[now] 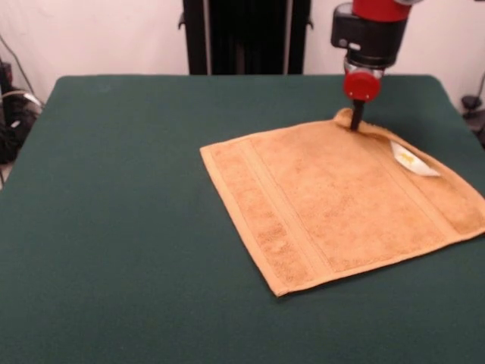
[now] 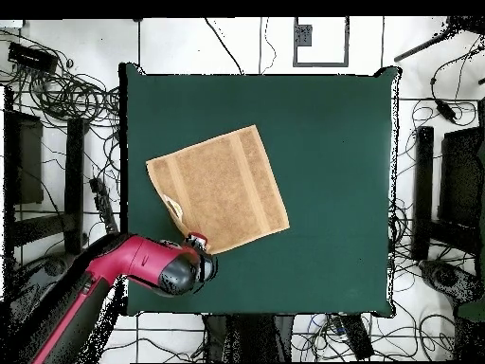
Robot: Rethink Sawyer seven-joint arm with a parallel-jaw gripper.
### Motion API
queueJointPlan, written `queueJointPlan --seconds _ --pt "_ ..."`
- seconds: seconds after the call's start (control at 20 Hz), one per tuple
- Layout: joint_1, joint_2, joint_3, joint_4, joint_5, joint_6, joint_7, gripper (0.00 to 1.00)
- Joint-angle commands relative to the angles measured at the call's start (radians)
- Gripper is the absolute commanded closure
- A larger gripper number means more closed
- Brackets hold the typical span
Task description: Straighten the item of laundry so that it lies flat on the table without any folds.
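The golden-orange towel (image 1: 333, 201) lies spread out on the right half of the dark green table (image 1: 114, 227), turned like a diamond. Its white label tag (image 1: 413, 159) shows on top near the far right edge, where the hem looks slightly turned over. My gripper (image 1: 355, 121) comes straight down on the towel's far corner, which bunches up a little around the dark fingertips; the jaws look closed on it. In the overhead view the towel (image 2: 218, 190) lies left of the middle of the table (image 2: 332, 142), and the gripper (image 2: 196, 242) is at its corner nearest the robot.
The robot's black pedestal (image 1: 246, 34) stands behind the table's far edge. Cables (image 2: 66, 90) and dark stands (image 2: 423, 190) lie on the floor around the table. The towel's right corner lies close to the table's edge (image 1: 474, 216).
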Motion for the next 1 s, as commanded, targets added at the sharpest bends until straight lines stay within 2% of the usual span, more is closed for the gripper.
queueJointPlan --seconds 0.05,0.4,0.65,0.85,1.0 --pt "0.034 0.003 0.074 0.097 0.090 0.021 0.347 1.00" --pt "0.117 -0.041 0.017 0.150 0.154 0.086 0.388 1.00" --pt "0.205 -0.025 -0.070 0.170 0.154 0.085 0.492 1.00" --pt "0.222 0.002 -0.086 0.171 0.159 0.072 0.519 1.00" --pt "0.195 0.038 -0.069 0.147 0.156 0.071 0.513 1.00"
